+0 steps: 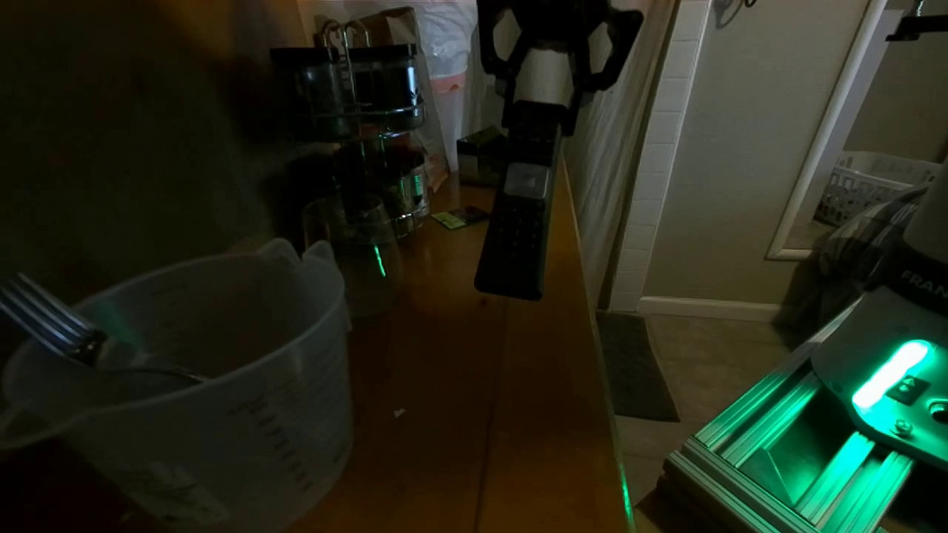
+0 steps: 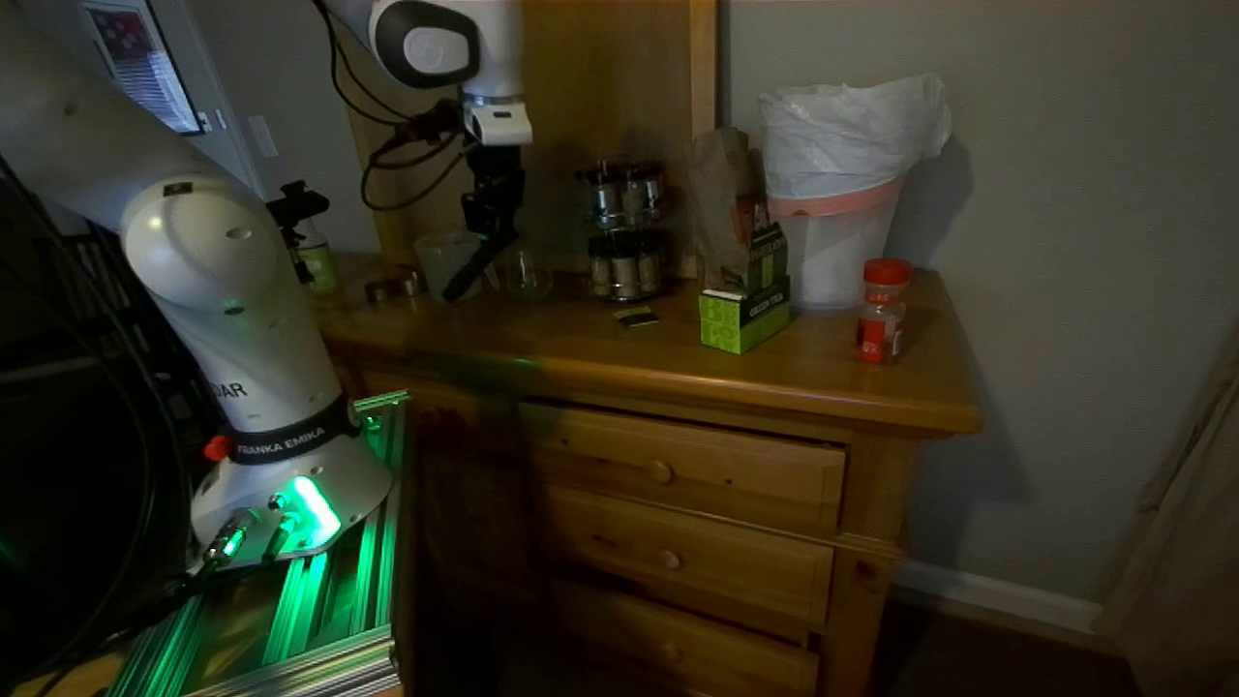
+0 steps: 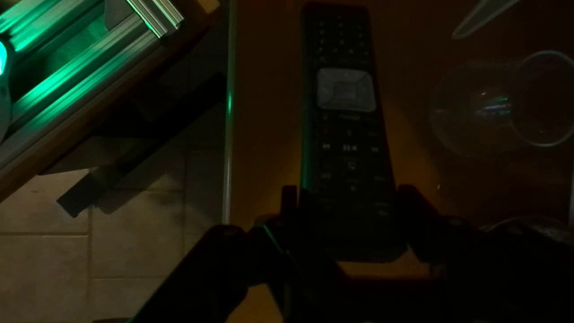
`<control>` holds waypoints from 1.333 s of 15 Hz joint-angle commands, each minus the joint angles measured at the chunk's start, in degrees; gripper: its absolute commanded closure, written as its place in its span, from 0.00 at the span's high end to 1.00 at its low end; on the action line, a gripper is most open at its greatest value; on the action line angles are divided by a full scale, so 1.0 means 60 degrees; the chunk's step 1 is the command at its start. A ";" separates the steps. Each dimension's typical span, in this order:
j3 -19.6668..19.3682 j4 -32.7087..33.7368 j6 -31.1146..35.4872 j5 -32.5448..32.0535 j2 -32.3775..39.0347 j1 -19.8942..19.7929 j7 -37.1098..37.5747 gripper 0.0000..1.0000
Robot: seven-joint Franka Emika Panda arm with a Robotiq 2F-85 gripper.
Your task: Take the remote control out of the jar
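The remote control (image 1: pixel 515 229) is a long black bar with a grey pad. My gripper (image 1: pixel 543 111) is shut on one end of it, and the rest hangs down at a tilt above the wooden dresser top. In an exterior view the remote (image 2: pixel 471 269) slants in front of the jar (image 2: pixel 436 254). In the wrist view the remote (image 3: pixel 343 130) lies between the two dark fingers of the gripper (image 3: pixel 345 206). The jar (image 1: pixel 311 392), a translucent whitish jug, stands upright on the dresser, apart from the remote, with a fork (image 1: pixel 55 326) leaning in it.
A clear glass (image 1: pixel 355 259) stands beside the jar. Behind are a spice rack (image 1: pixel 363 111), a small green card (image 2: pixel 636 317), a green tea box (image 2: pixel 745 315), a red-capped bottle (image 2: pixel 881 319) and a bagged white bucket (image 2: pixel 837 252). The dresser edge (image 3: pixel 228 134) runs near the remote.
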 commanded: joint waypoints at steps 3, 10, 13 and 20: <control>-0.1209 -0.0246 -0.0236 0.2385 0.0899 -0.0062 -0.3492 0.32; -0.0547 -0.0295 0.0024 0.3031 0.2391 -0.0996 -0.3549 0.32; -0.0368 -0.0297 0.0266 0.3149 0.2700 -0.1187 -0.2976 0.32; 0.0010 -0.0306 0.0941 0.2596 0.3010 -0.1289 -0.1486 0.32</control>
